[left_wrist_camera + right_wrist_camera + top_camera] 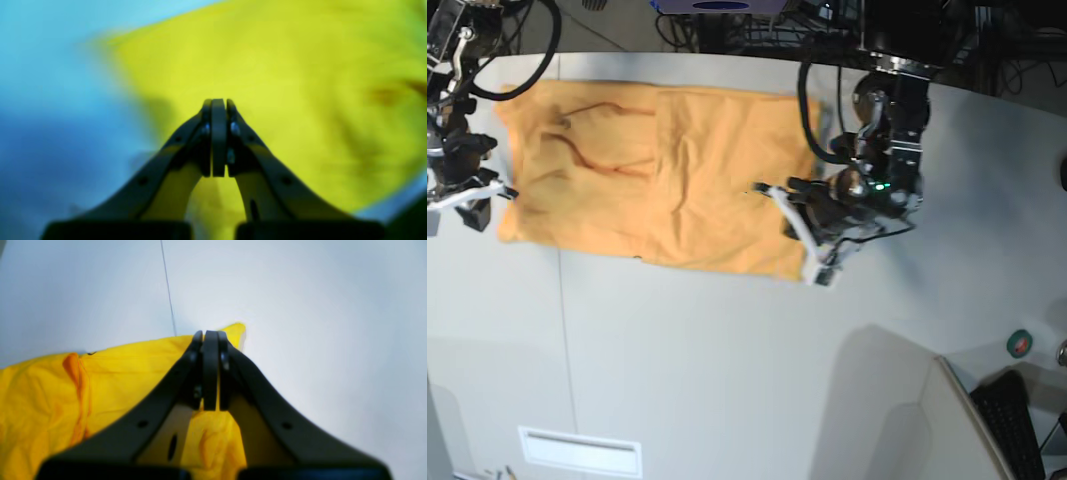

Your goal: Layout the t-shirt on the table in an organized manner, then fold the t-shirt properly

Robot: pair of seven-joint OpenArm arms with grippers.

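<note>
Pale surface [697, 370] carrying the orange-yellow t-shirt [727, 180], its middle lying fairly smooth, one end rumpling

Loose folds near the right hand [210, 371] could be bunching further if an arm drags rather than lifts the cloth; the left hand [822, 272] is angling down by the shirt's corner, fingers clenched, though whether they are pinching fabric I cannot tell; the right is hovering over the opposite end, closed

1. Soft orange-yellow cotton t-shirt [133, 386] lying on the left, kinda rumpled, corner poking out far side
2. Smooth white-grey tabletop [317, 340], thin dark seam line [168, 286] running far
3. Black right gripper [206, 334] closed over the shirt's edge area
</note>
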